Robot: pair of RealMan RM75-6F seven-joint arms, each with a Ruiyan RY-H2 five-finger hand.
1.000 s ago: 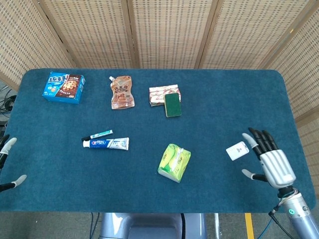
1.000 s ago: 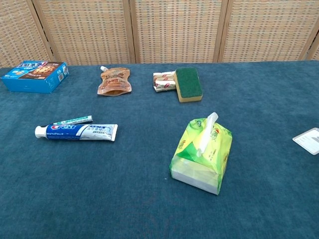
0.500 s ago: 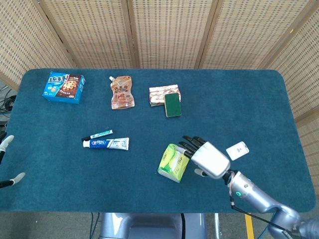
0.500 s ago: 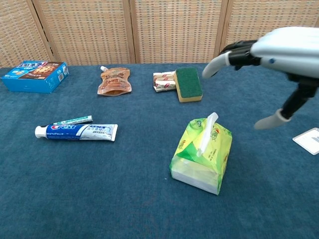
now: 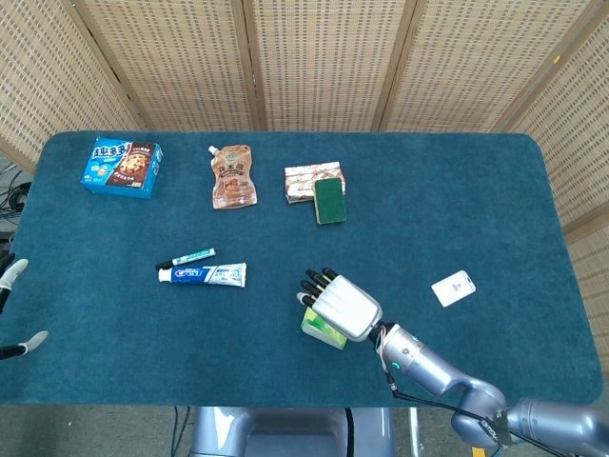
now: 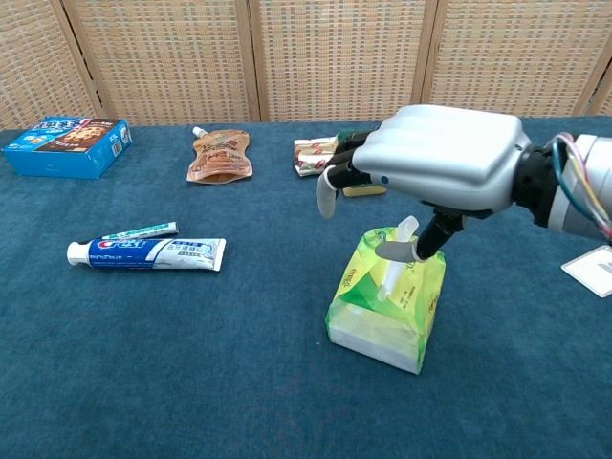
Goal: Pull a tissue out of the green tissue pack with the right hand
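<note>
The green tissue pack (image 6: 382,306) lies near the table's front middle, with a white tissue (image 6: 400,251) poking up from its top slot. In the head view only a corner of the pack (image 5: 319,328) shows under my right hand (image 5: 341,304). My right hand (image 6: 430,163) hovers just above the pack, palm down, fingers spread toward the far left, thumb hanging beside the tissue tip. It holds nothing. Only the fingertips of my left hand (image 5: 14,309) show, at the far left edge, apart and holding nothing.
On the blue table (image 5: 457,190) lie a toothpaste tube (image 5: 202,274) with a marker pen, a blue cookie box (image 5: 121,166), a brown pouch (image 5: 233,176), a wrapped pack with a green sponge (image 5: 328,200), and a white card (image 5: 453,288) at right.
My right hand has swept left from the table's right side to directly over the tissue pack, now covering most of it in the head view. The left hand has stayed put.
</note>
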